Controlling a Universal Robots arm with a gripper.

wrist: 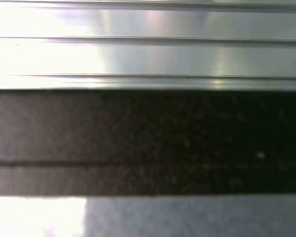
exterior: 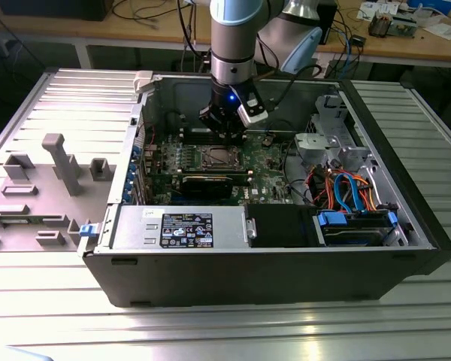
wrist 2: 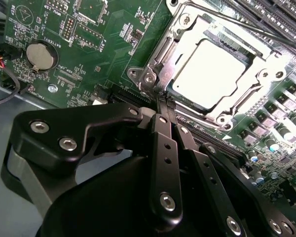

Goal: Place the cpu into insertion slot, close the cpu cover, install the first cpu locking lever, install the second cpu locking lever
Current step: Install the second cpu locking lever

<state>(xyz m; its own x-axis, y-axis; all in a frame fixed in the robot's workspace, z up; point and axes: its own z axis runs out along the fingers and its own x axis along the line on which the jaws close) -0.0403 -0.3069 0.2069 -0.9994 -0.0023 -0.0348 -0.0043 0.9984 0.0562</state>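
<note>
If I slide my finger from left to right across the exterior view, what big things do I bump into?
Grey plastic tray → green motherboard with the cpu and the gripper over it → orange and blue cables.

battery (wrist 2: 41, 55) labelled "battery", green board (wrist 2: 108, 49)

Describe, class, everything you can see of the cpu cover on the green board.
The cpu cover is a thin square frame of shiny grey metal with a large window. It lies flat over the insertion slot, and the cpu shows pale silver through the window. The end effector, fingers together, has its tips at the frame's corner.
</note>
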